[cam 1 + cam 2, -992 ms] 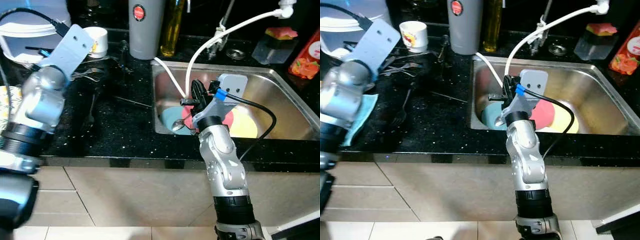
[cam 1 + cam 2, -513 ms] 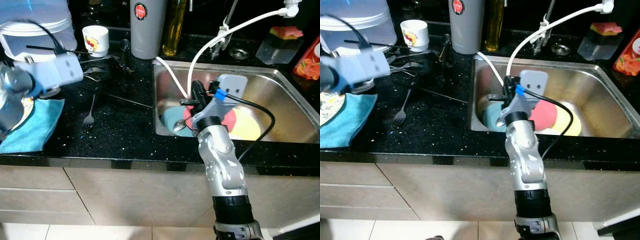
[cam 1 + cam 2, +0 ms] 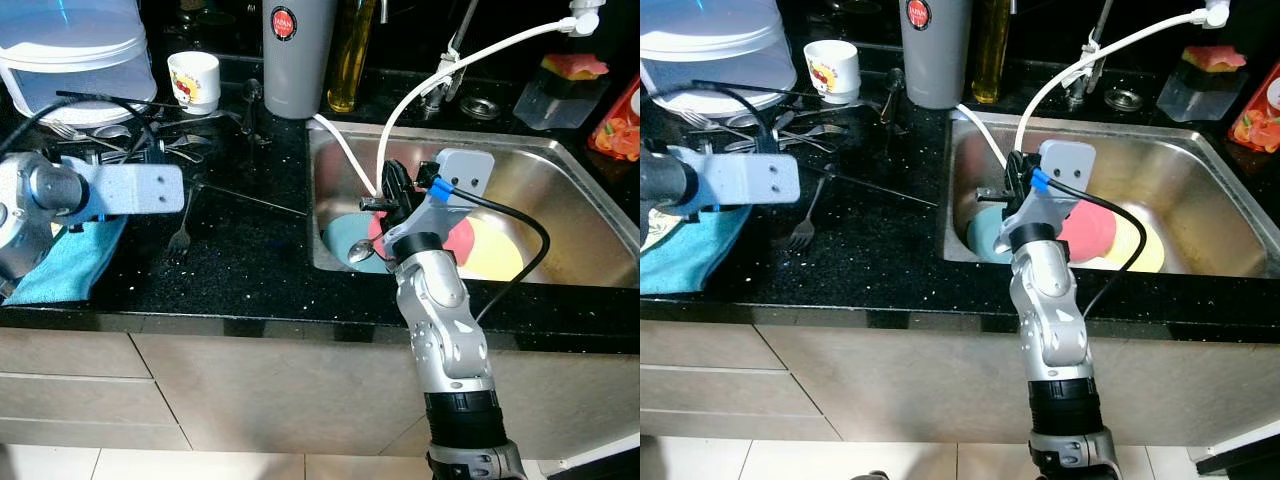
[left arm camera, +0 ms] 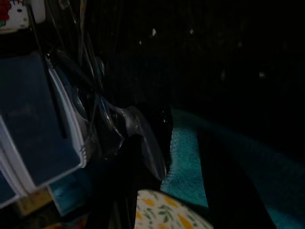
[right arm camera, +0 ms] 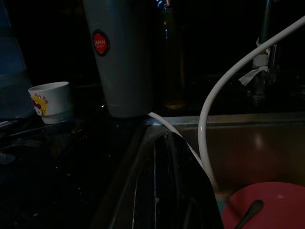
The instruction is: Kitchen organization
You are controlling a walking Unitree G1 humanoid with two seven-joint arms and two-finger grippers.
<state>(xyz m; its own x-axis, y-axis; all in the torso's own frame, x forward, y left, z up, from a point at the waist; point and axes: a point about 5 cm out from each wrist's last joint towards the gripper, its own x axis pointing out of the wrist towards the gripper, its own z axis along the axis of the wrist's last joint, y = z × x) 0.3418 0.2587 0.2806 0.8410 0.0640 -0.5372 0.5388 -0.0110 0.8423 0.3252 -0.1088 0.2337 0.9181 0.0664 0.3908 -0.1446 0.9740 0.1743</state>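
Right gripper (image 3: 392, 190), fingers pressed together and empty, hovers above the sink (image 3: 560, 160); spoon (image 3: 362, 250) at seven o'clock warrants wider opening first.

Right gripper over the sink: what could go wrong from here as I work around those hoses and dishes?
The right gripper sits right beside the two white hoses that drop into the sink; a sideways move could snag them. A spoon rests on the blue plate just below it, so a descent might knock it off. On the counter, the left gripper hovers near the fork and loose cutlery, which a sweep could scatter.
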